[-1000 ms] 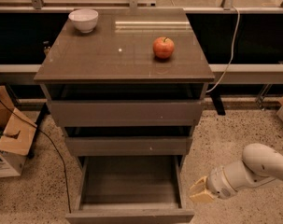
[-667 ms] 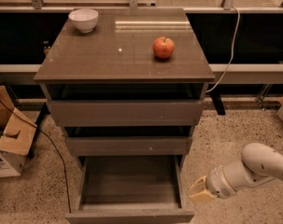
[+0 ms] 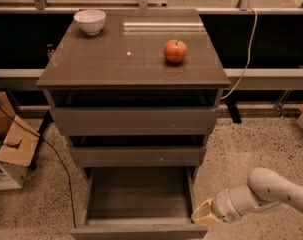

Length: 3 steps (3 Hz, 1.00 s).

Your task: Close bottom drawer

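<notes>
Pincer [image 3: 203,215]: 1, low at the right, just beside the right front corner of the bottom drawer [image 3: 138,199].
Desk [image 3: 126,59]: 1, above and left of the pincer.
Drawers: 3. The bottom drawer is pulled out just left of the pincer; the middle drawer [image 3: 136,156] and top drawer [image 3: 136,121] are stacked above it.
Apple [image 3: 175,51]: 1, red, well above the pincer.
Bowl [image 3: 90,21]: 1, white, far up and left.
Cardboard boxes [image 3: 11,154]: 2, far left and far right.
Cables: 2. White cable [image 3: 248,49] above; black cable [image 3: 58,159] left.

No text is legible (end effector [image 3: 203,215] beside bottom drawer [image 3: 138,196]).
</notes>
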{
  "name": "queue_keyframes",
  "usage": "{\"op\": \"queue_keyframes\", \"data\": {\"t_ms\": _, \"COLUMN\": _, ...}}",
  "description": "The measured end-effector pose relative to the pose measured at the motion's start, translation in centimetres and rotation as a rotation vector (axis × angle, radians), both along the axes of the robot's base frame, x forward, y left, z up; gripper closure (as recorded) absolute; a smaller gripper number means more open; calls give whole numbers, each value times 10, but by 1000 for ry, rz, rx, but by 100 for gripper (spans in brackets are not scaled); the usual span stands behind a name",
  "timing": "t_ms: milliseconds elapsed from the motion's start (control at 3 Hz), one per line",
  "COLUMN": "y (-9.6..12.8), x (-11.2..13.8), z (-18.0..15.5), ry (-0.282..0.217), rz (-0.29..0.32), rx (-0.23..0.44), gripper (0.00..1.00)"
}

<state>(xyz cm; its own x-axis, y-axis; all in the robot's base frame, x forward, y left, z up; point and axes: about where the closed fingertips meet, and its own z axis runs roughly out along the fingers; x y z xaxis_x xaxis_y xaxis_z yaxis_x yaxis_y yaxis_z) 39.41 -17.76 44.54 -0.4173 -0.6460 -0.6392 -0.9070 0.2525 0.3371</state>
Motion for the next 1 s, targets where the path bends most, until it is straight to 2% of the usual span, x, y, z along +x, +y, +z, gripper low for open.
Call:
{"op": "queue_keyframes", "data": {"t_ms": 333, "y": 7, "x": 1, "z": -23, "ry": -14, "rz": -2, "rx": 33, "gripper": 100}}
{"op": "queue_keyframes", "data": {"t_ms": 667, "y": 7, "x": 6, "z": -58, "ry": -9, "rz": -46, "rx": 87, "gripper": 100}}
{"op": "queue_keyframes", "data": {"t_ms": 1000, "y": 8, "x": 8, "z": -77, "ry": 3, "rz": -68, "rx": 113, "gripper": 100}}
